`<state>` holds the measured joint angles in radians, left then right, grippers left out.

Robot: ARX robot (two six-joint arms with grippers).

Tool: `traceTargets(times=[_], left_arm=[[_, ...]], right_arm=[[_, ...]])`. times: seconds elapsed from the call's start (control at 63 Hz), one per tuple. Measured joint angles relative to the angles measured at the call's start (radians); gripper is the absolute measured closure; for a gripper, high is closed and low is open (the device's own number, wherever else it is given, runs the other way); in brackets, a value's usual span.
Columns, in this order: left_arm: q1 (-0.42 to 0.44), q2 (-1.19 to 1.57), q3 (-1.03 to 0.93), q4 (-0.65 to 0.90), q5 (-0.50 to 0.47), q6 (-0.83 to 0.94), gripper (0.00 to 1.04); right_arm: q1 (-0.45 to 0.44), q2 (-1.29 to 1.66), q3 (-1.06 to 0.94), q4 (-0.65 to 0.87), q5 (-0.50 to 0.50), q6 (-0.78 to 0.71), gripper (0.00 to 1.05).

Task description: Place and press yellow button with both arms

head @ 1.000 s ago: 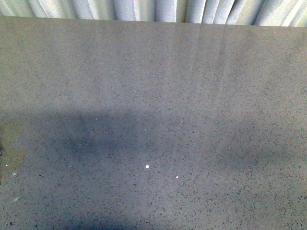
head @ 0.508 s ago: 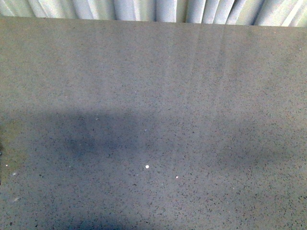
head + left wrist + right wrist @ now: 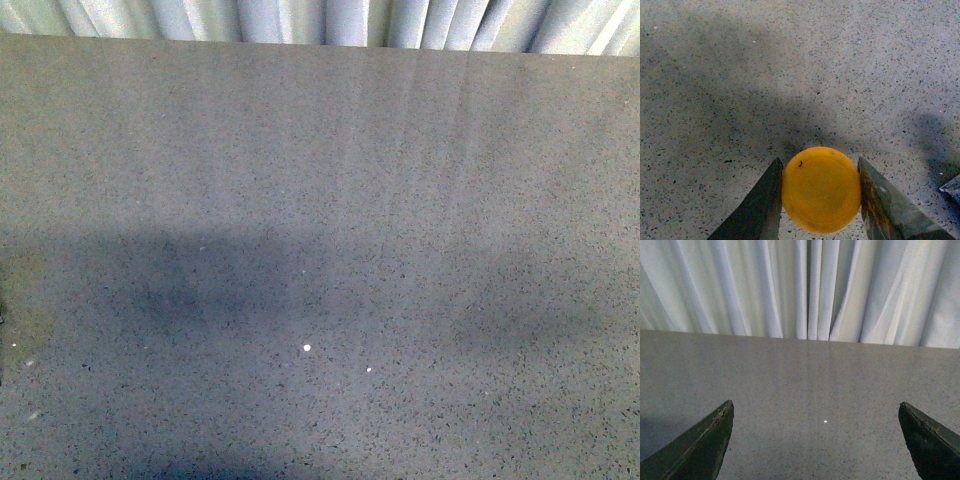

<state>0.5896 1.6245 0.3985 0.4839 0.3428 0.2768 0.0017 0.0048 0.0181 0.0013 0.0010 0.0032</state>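
Yellow, round and smooth-domed, with one tiny dark fleck near the rim: looking straight down on the yellow button (image 3: 821, 190) from the left wrist, so no view of the body underneath. Pinched by the left tool (image 3: 819, 160), dark flat fingers snug against both sides of the cap. Sits over the speckled grey stone counter (image 3: 740, 75), but can't tell if resting on it or hanging just above.

Guessing mid-"place", then: grabbed, not clearly set down, and not pressed yet as far as visible. Over to the right tool (image 3: 815, 404): spread wide, gripping nothing. Would probably need to come across for the press.

Nothing of the button or either arm in the front view, just counter with two little white specks (image 3: 307, 348). Further back, only the pleated white curtain (image 3: 805, 285) behind the far edge.
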Motion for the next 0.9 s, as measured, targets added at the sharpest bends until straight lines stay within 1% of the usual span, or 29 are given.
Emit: traceTargets(times=[0.063,0.222,0.302,0.349,0.413,0.492,0.508,0.556,0.603,0.635,0.683,0.714,0.762,0.794,0.905], left_arm=[[0.001,-0.021,-0.004,-0.018,0.002,0.001,0.7],[0.005,-0.132,0.04,-0.121,0.023,-0.001,0.71],[-0.016,-0.195,0.08,-0.171,0.015,0.001,0.71],[-0.049,-0.239,0.102,-0.205,0.011,0.001,0.71],[-0.132,-0.299,0.119,-0.24,-0.006,-0.005,0.71],[-0.274,-0.335,0.124,-0.244,-0.052,-0.047,0.71],[-0.29,-0.337,0.124,-0.243,-0.058,-0.05,0.71],[-0.396,-0.34,0.125,-0.232,-0.099,-0.09,0.71],[-0.47,-0.335,0.125,-0.218,-0.125,-0.116,0.71],[-0.544,-0.325,0.125,-0.197,-0.155,-0.138,0.71],[-0.616,-0.306,0.126,-0.172,-0.185,-0.165,0.71],[-0.686,-0.281,0.129,-0.149,-0.212,-0.19,0.71],[-0.751,-0.251,0.134,-0.129,-0.24,-0.215,0.71],[-0.812,-0.219,0.139,-0.111,-0.262,-0.239,0.71],[-0.949,-0.135,0.161,-0.067,-0.32,-0.272,0.71]], right_arm=[[0.0,0.0,0.0,0.0,0.0,0.0,0.09],[0.0,0.0,0.0,0.0,0.0,0.0,0.09],[0.0,0.0,0.0,0.0,0.0,0.0,0.09],[0.0,0.0,0.0,0.0,0.0,0.0,0.09],[0.0,0.0,0.0,0.0,0.0,0.0,0.09],[0.0,0.0,0.0,0.0,0.0,0.0,0.09],[0.0,0.0,0.0,0.0,0.0,0.0,0.09],[0.0,0.0,0.0,0.0,0.0,0.0,0.09],[0.0,0.0,0.0,0.0,0.0,0.0,0.09],[0.0,0.0,0.0,0.0,0.0,0.0,0.09],[0.0,0.0,0.0,0.0,0.0,0.0,0.09],[0.0,0.0,0.0,0.0,0.0,0.0,0.09],[0.0,0.0,0.0,0.0,0.0,0.0,0.09],[0.0,0.0,0.0,0.0,0.0,0.0,0.09],[0.0,0.0,0.0,0.0,0.0,0.0,0.09]])
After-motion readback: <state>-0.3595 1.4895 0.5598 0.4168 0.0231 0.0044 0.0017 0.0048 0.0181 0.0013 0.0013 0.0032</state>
